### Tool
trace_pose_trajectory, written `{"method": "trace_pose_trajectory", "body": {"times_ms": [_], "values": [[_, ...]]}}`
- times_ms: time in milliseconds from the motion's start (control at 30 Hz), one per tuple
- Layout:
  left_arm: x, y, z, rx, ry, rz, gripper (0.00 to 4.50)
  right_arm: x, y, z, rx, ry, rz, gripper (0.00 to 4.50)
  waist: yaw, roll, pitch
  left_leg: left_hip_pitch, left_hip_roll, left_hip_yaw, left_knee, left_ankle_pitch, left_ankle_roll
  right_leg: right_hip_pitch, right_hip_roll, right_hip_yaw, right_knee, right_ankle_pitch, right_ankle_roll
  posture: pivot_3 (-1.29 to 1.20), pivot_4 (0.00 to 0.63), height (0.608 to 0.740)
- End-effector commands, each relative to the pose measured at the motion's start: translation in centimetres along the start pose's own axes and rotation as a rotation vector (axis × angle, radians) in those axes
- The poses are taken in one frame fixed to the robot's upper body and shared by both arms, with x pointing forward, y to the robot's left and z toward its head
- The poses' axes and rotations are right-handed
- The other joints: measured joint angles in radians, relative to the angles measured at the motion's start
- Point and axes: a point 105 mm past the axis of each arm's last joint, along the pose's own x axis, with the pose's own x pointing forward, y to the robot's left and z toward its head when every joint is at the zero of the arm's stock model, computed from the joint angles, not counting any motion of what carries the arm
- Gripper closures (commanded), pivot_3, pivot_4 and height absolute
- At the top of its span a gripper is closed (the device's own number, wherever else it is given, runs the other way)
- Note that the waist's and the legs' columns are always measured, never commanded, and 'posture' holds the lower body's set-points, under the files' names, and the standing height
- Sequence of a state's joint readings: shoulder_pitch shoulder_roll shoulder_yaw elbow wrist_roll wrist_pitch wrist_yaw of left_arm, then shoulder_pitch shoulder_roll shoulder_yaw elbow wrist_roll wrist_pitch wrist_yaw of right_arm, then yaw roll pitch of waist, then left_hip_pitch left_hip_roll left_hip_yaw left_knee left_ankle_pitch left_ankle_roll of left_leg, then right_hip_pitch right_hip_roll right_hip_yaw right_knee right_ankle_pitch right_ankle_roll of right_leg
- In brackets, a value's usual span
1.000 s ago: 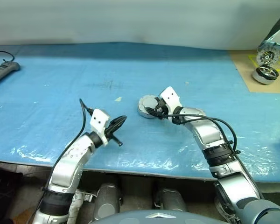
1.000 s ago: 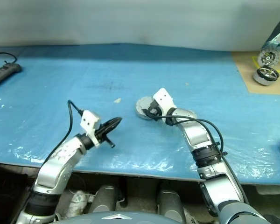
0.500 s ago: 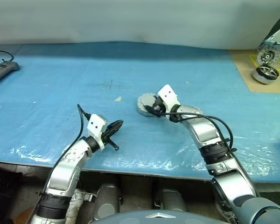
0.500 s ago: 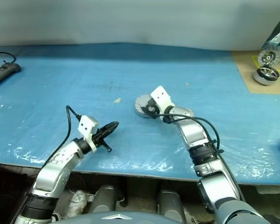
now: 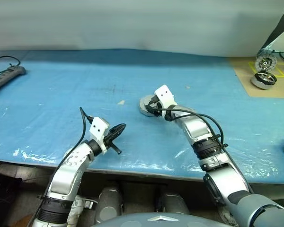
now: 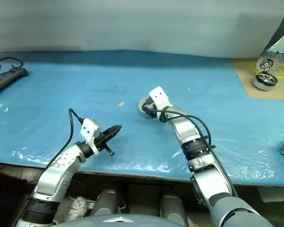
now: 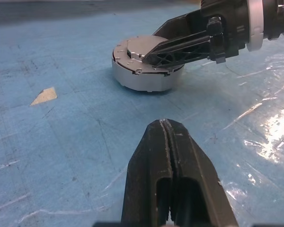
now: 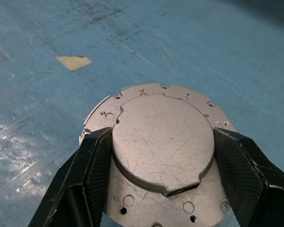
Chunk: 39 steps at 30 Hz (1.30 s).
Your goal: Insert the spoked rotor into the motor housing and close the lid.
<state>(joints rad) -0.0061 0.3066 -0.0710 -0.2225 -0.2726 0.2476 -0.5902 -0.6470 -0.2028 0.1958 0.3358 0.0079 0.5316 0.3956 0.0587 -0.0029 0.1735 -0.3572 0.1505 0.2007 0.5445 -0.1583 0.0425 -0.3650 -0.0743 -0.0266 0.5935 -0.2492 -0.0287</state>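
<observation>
Fingers (image 8: 90, 179) of the right gripper (image 8: 163, 161) stand apart, one on each side of the lid's (image 8: 163, 144) raised round centre, close against it; whether they press it I cannot tell. Lid lies flat, face up, capping a low silver round body (image 7: 142, 78) on the blue table sheet (image 5: 61, 90) near mid-table. Its grey top is scratched, with a notched outline and small holes around a wider flange. A tan scrap (image 8: 73, 61) lies near. The left gripper (image 7: 166, 142) is pressed together and empty, hovering over the sheet and pointing at the lid.
</observation>
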Motion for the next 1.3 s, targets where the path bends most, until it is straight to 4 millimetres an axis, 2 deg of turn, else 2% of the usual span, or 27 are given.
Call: {"method": "trace_pose_trajectory", "body": {"times_ms": [33, 100, 233, 300, 333, 400, 500, 667, 800, 967, 1167, 1300], "values": [[-0.1, 0.1, 1.0, 0.021, -0.037, -0.007, 4.5, -0.8, -0.6, -1.8, 0.092, 0.017, 0.021, 1.55, 0.004, 0.0, 0.001, -0.001, 0.0, 0.0, -0.003, 0.0, 0.0, 0.0, 0.0, -0.001, -0.005, 0.0, 0.0, 0.0, 0.15, 0.74], [0.0, 0.0, 1.0, 0.022, -0.036, -0.017, 4.5, -1.3, -0.5, 0.0, 0.078, -0.062, 0.056, 1.55, 0.005, 0.0, 0.001, -0.007, -0.001, 0.0, -0.004, 0.0, 0.0, -0.004, 0.0, 0.0, -0.013, 0.0, 0.0, 0.0, 0.15, 0.74], [0.1, 0.0, 1.1, 0.021, -0.036, -0.025, 4.5, -1.8, 0.2, 1.0, 0.063, -0.092, 0.11, 1.55, 0.004, -0.003, 0.0, -0.022, -0.003, 0.001, -0.003, 0.0, 0.0, -0.017, -0.001, 0.004, -0.014, 0.003, -0.002, 0.0, 0.15, 0.74], [0.1, -0.1, 1.1, 0.022, -0.036, -0.031, 4.5, -2.0, 0.8, 1.4, 0.063, -0.098, 0.146, 1.55, 0.003, -0.005, 0.0, -0.029, -0.004, 0.003, 0.003, 0.0, 0.002, -0.024, -0.003, 0.006, -0.011, 0.034, -0.007, 0.0, 0.15, 0.74], [0.1, -0.1, 1.1, 0.023, -0.037, -0.033, 4.5, -2.2, 1.2, 1.4, 0.054, -0.094, 0.173, 1.55, 0.004, -0.004, 0.0, -0.029, -0.003, 0.003, 0.001, -0.001, 0.002, -0.027, -0.002, 0.006, -0.008, 0.034, -0.009, 0.0, 0.15, 0.74], [0.1, -0.1, 1.1, 0.023, -0.037, -0.035, 4.5, -2.7, 2.0, 1.1, 0.023, -0.078, 0.234, 1.55, 0.005, -0.004, 0.0, -0.033, 0.002, 0.004, -0.003, 0.001, 0.0, -0.034, 0.002, 0.003, -0.004, 0.029, -0.016, 0.0, 0.15, 0.74], [0.1, -0.1, 1.1, 0.023, -0.036, -0.039, 4.5, -3.5, 2.6, 0.0, -0.015, -0.035, 0.294, 1.55, 0.005, -0.004, 0.0, -0.037, 0.009, 0.003, -0.004, 0.002, -0.003, -0.04, 0.009, 0.002, -0.002, 0.028, -0.018, 0.0, 0.15, 0.74], [0.0, -0.2, 1.0, 0.022, -0.033, -0.044, 4.5, -5.7, 3.4, -2.7, -0.069, 0.059, 0.412, 1.55, 0.011, -0.004, 0.0, -0.036, 0.015, 0.003, -0.003, -0.002, -0.008, -0.038, 0.016, 0.001, -0.002, 0.024, -0.024, 0.0, 0.15, 0.74], [-0.1, -0.2, 1.0, 0.027, -0.03, -0.048, 4.5, -6.8, 3.2, -3.4, -0.082, 0.087, 0.456, 1.55, 0.011, -0.004, 0.0, -0.029, 0.016, 0.003, -0.003, -0.003, -0.009, -0.031, 0.016, 0.001, -0.004, 0.023, -0.026, 0.0, 0.15, 0.74], [-0.1, -0.2, 1.0, 0.025, -0.027, -0.053, 4.5, -6.2, 1.8, -2.0, -0.071, 0.036, 0.37, 1.55, 0.011, -0.004, 0.0, -0.016, 0.016, 0.003, -0.003, -0.002, -0.01, -0.02, 0.016, 0.002, -0.004, 0.018, -0.018, 0.0, 0.15, 0.74], [-0.1, -0.1, 0.9, 0.026, -0.022, -0.057, 4.5, -6.3, 1.8, 0.8, 0.052, -0.075, 0.392, 1.55, 0.009, -0.003, 0.0, -0.016, 0.016, 0.004, -0.003, -0.002, -0.011, -0.021, 0.016, 0.002, -0.004, 0.019, -0.019, 0.0, 0.15, 0.74], [0.0, 0.0, 0.7, 0.03, -0.013, -0.063, 4.5, -6.2, 2.2, 2.4, 0.085, -0.124, 0.4, 1.55, 0.009, -0.003, 0.0, -0.021, 0.017, 0.004, -0.003, -0.001, -0.011, -0.026, 0.017, 0.002, -0.003, 0.023, -0.026, 0.0, 0.15, 0.74]]}}
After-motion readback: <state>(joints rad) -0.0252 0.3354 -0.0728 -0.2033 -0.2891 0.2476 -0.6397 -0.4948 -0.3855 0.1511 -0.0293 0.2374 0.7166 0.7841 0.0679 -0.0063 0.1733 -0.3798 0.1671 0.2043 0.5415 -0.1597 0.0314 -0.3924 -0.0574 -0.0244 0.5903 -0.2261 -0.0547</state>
